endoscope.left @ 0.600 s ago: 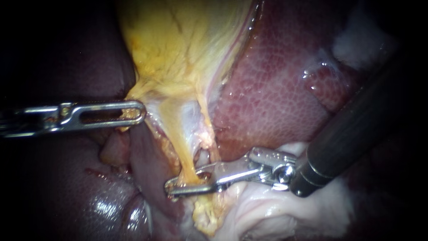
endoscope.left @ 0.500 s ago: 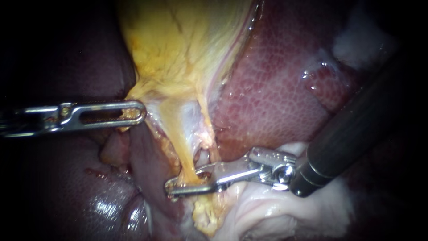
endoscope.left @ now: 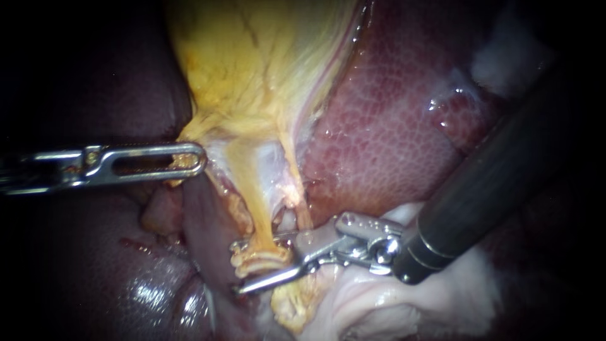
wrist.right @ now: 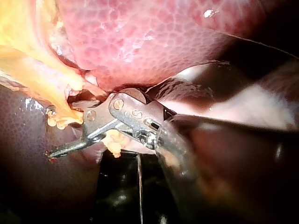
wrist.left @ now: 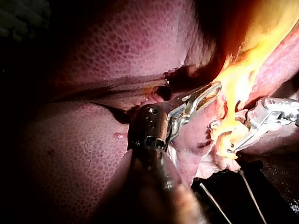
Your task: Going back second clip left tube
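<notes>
Right tool (endoscope.left: 243, 270) apart, left tube (endoscope.left: 249, 189) crosswise between its jaws; exit looks clear straight back along shaft. Left tool (endoscope.left: 196, 158) clamped on gallbladder (endoscope.left: 252, 76), farther off

The endoscope's lamp floods the middle: gallbladder (endoscope.left: 252, 69) glowing bright, wet glints on the liver (endoscope.left: 391, 126), edges falling to black. The right instrument (endoscope.left: 236, 269) flashes at its metal tip, shaft in shadow. Left wrist camera: yellow tissue blown out.
</notes>
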Robot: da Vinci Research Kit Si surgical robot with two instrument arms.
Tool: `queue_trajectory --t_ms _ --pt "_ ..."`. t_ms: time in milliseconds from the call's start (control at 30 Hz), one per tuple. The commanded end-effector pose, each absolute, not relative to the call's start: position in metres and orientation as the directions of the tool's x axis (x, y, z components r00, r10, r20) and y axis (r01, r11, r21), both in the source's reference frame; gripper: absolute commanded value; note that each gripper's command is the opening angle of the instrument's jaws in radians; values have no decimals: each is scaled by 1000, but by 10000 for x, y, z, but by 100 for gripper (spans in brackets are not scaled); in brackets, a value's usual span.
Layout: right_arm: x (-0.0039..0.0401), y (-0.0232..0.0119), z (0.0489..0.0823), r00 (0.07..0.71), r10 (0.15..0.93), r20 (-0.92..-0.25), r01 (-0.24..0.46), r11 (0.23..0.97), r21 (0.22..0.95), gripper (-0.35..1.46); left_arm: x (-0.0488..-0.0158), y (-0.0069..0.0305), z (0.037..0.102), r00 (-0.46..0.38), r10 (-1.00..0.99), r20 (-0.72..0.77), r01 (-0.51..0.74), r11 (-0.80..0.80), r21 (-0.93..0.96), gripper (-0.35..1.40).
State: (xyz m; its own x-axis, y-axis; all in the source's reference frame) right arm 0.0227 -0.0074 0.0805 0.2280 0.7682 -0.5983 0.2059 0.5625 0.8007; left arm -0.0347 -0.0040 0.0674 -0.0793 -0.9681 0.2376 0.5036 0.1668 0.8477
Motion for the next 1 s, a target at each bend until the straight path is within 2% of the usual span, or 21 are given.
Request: queue_trajectory --t_ms 33,267,433,633,767,1000 --pt "225 -71 809 228 768 -598 204 563 801 60 -347 -40 674 -80 -968 238 504 167 847 -35" --pt "212 -56 828 218 766 -605 179 578 796 60 -347 -41 674 -80 -968 238 504 167 847 -35" --pt "196 -51 823 216 766 -606 178 579 795 60 -347 -41 674 -79 -968 238 504 167 847 -35" --pt "171 -44 806 216 764 -609 188 579 793 60 -346 -41 674 -79 -968 238 504 167 847 -35" --pt "139 -39 790 214 761 -613 193 582 790 60 -345 -41 674 -79 -968 238 504 167 848 -35" --pt "76 -3 744 187 728 -660 161 640 752 60 -347 -42 675 -80 -968 239 505 167 847 -35"
